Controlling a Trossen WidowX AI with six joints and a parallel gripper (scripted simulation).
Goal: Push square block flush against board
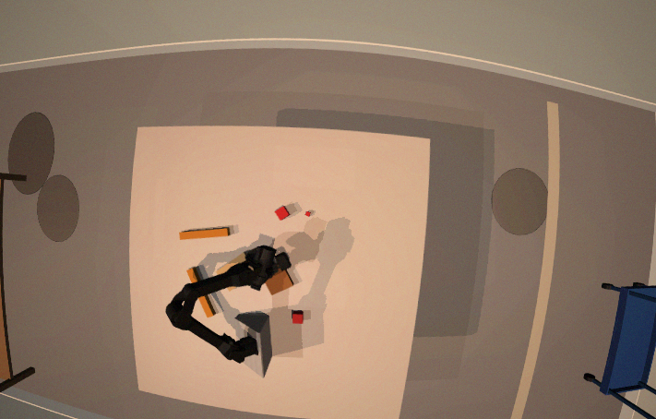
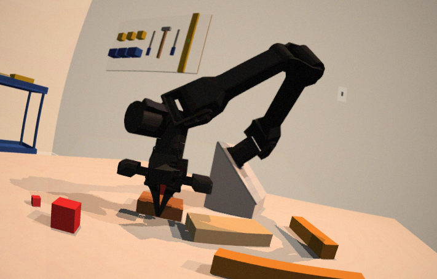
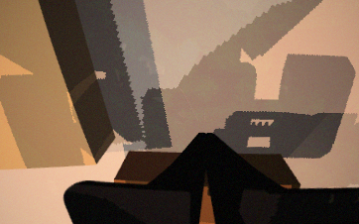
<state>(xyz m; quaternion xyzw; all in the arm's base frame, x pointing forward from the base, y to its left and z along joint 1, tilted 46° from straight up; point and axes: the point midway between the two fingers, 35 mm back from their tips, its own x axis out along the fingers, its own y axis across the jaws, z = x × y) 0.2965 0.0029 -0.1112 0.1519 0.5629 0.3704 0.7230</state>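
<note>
The square block point(image 1: 279, 283) point(image 2: 142, 204) point(image 3: 132, 168) is brown-orange and lies flat on the table. The tan board point(image 1: 230, 266) point(image 2: 230, 227) point(image 3: 1, 134) lies flat beside it, partly under the arm in the top view. In the wrist view a narrow strip of table shows between the board's near corner and the block's corner, and the two are turned at an angle to each other. My gripper point(image 2: 158, 214) point(image 3: 205, 140) is shut and empty, pointing down low at the block's side face. Whether the tips touch the block is unclear. The arm hides the tips in the top view.
An orange bar point(image 1: 200, 292) point(image 2: 311, 235) lies beyond the board, and another orange bar point(image 1: 204, 233) point(image 2: 275, 267) lies along its other side. A red block point(image 1: 281, 212) point(image 2: 64, 216) and a tiny red cube point(image 1: 307, 213) point(image 2: 35, 201) lie off the gripper's side. Another red cube point(image 1: 297, 317) lies near the arm's base point(image 1: 263, 343).
</note>
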